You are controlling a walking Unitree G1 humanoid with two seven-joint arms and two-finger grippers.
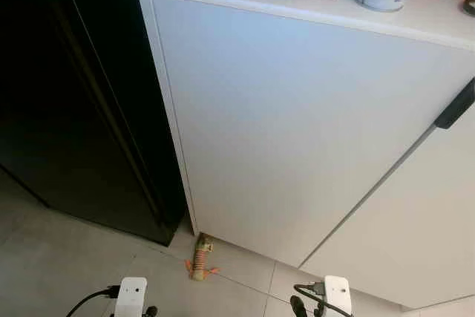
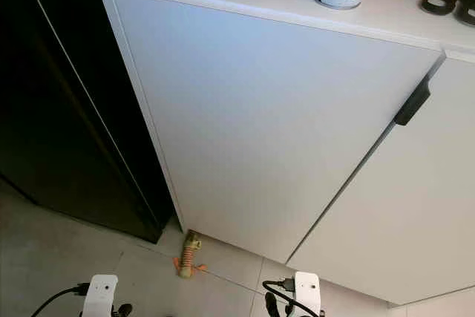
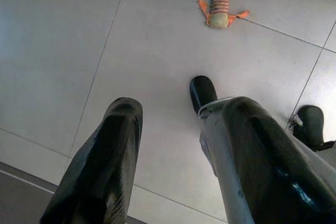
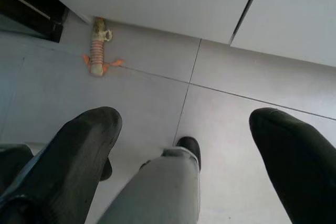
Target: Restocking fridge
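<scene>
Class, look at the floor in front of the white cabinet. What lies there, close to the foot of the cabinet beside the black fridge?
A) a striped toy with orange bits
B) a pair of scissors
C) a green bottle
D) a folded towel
A: a small striped toy with orange bits lies on the tiled floor at the foot of the white cabinet, next to the black fridge.

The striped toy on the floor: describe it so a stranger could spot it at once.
Start at the tall black fridge and the white cabinet beside it, then look down to where they meet the grey tiled floor. There, just in front of the cabinet's foot, lies the small toy: a beige tube with orange stripes and orange fins.
</scene>
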